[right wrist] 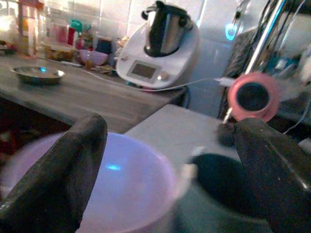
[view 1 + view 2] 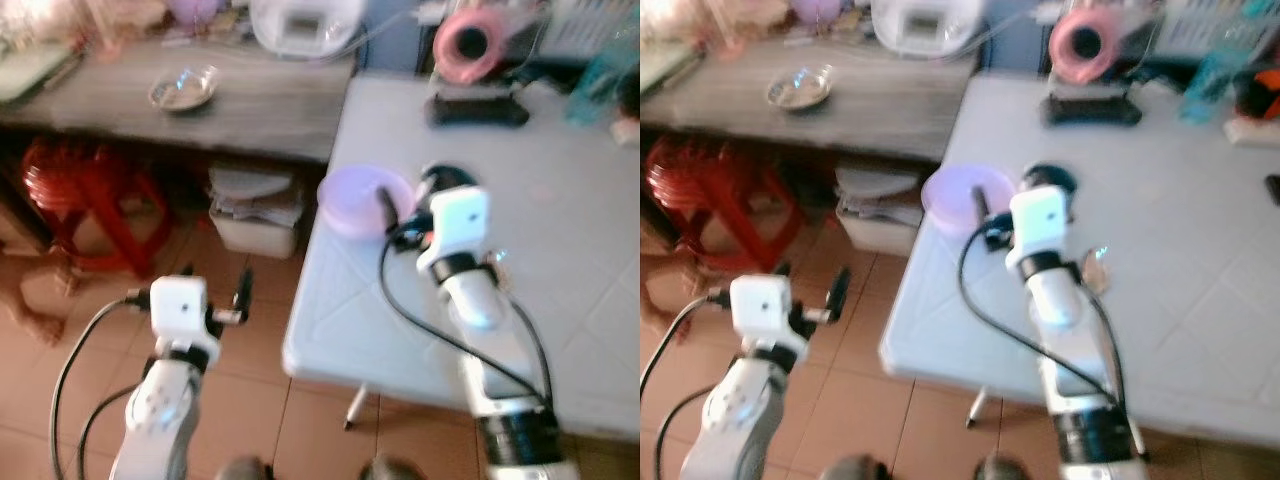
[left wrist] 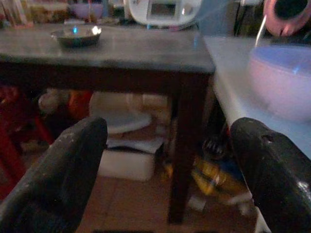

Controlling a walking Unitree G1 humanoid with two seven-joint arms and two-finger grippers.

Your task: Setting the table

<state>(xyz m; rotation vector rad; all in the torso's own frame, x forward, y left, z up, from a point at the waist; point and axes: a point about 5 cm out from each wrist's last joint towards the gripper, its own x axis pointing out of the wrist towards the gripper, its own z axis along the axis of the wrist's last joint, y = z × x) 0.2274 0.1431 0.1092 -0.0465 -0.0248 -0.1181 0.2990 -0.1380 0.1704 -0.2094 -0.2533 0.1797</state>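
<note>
A pale purple bowl (image 2: 362,200) sits near the left edge of the white table (image 2: 560,230); a dark mug stands just right of it. My right gripper (image 2: 405,205) hovers over both, open; in the right wrist view the purple bowl (image 1: 121,189) and dark mug (image 1: 218,189) lie between its fingers (image 1: 58,170). My left gripper (image 2: 240,295) is open, near table height left of the table; its fingers (image 3: 53,179) frame the space under the wooden counter.
A wooden counter (image 2: 250,105) at the back left carries a metal dish (image 2: 183,90) and a white kitchen machine (image 2: 305,25). A red stool (image 2: 85,205) and a box (image 2: 255,215) stand beneath. A pink roll (image 2: 468,45) and black object (image 2: 478,110) lie far on the table.
</note>
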